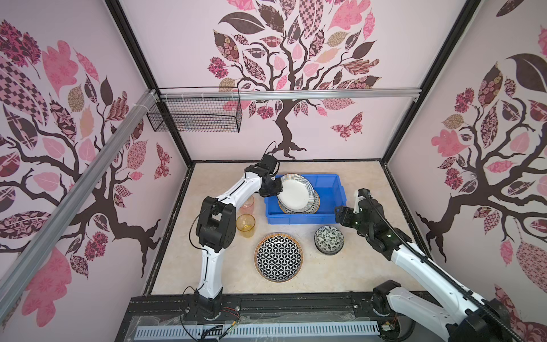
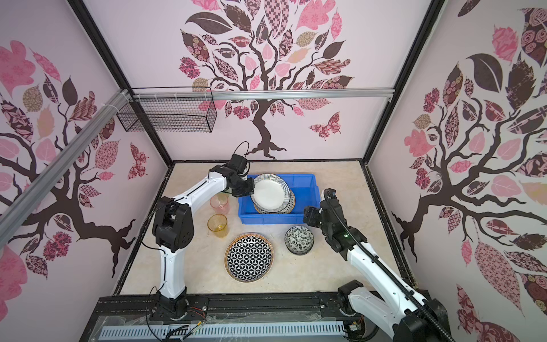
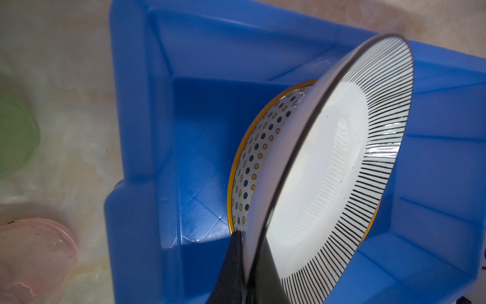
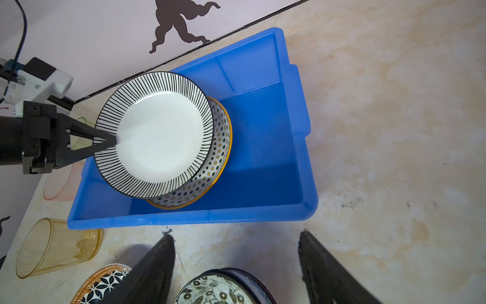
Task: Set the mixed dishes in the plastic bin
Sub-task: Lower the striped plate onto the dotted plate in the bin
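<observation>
My left gripper (image 1: 277, 191) is shut on the rim of a striped plate (image 4: 163, 131), holding it tilted over the left half of the blue plastic bin (image 1: 307, 220). Under it, a dotted plate (image 4: 210, 171) with an orange rim leans inside the bin. In front of the bin stand a geometric plate (image 1: 278, 257) and a floral bowl (image 1: 329, 239). Left of the bin are an amber tumbler (image 1: 245, 225) and a pink tumbler (image 1: 248, 203); a green tumbler (image 3: 15, 136) shows in the left wrist view. My right gripper (image 4: 235, 234) is open and empty above the floral bowl.
A black wire basket (image 1: 195, 114) hangs on the back wall at the upper left, above the table. The left arm's elbow (image 1: 214, 222) stands close to the two tumblers. The bin's right half (image 4: 263, 147) holds nothing.
</observation>
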`<state>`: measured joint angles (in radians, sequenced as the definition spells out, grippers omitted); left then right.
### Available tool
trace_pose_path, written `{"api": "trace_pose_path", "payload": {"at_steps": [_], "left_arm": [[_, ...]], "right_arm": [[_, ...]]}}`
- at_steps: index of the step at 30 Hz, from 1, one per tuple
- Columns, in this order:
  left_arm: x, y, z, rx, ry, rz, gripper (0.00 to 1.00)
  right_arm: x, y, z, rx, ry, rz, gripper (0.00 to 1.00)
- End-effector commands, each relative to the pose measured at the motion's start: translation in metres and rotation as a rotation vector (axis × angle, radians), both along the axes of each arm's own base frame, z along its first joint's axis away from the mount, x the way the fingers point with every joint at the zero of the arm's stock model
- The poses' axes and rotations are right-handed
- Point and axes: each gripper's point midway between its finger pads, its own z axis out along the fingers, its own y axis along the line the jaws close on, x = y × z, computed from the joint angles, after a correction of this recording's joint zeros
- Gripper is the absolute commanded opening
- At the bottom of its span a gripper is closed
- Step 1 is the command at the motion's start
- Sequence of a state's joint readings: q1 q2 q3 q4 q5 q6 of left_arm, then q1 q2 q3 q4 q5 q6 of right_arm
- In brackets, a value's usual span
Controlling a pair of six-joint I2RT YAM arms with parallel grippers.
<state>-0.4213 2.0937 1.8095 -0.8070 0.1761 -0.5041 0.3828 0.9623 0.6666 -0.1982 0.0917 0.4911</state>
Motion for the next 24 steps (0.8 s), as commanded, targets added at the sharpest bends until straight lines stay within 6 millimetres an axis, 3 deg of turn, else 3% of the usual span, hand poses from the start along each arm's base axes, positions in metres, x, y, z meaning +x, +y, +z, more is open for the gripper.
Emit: {"api": "trace_pose_path", "payload": {"at_steps": [1, 24], "left_arm": [[0.012, -0.010, 0.003, -0.064, -0.043, 0.015, 0.00], [0.000, -0.007, -0.034, -0.051, 0.042, 0.045, 0.00]], "right_arm": [[0.001, 0.000, -0.002, 0.008, 0.011, 0.001, 0.77], [-0.003, 0.007, -0.014, 0.032, 0.056, 0.032, 0.77]]}}
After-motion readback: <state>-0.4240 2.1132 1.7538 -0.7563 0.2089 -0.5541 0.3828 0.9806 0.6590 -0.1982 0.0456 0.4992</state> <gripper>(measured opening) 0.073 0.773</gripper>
